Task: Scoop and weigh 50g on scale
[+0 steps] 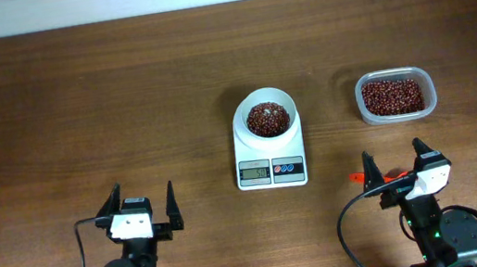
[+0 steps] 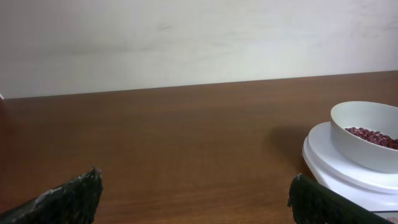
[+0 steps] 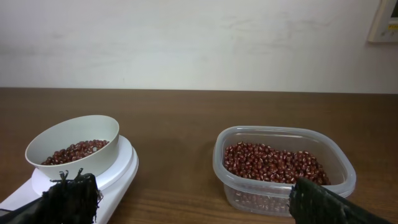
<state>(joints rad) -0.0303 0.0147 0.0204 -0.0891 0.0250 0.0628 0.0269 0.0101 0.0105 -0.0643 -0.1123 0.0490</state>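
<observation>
The white scale (image 1: 269,152) stands mid-table, its grey display (image 1: 255,174) toward me. On it sits a round white bowl (image 1: 265,118) partly filled with red beans. In the left wrist view the scale (image 2: 336,171) and bowl (image 2: 367,146) are at the right edge. The right wrist view has the bowl (image 3: 71,144) on the left. My left gripper (image 1: 145,198) is open near the front edge, left of the scale, with nothing between its fingers (image 2: 74,196). My right gripper (image 1: 393,157) is open and empty in front of the bean tub. A small orange-red piece (image 1: 355,176) shows beside it.
A clear plastic tub (image 1: 394,96) of red beans stands right of the scale, and in the right wrist view the tub (image 3: 283,165) is just ahead of the right fingers. Bare brown table (image 1: 76,109) spreads to the left and back, ending at a pale wall.
</observation>
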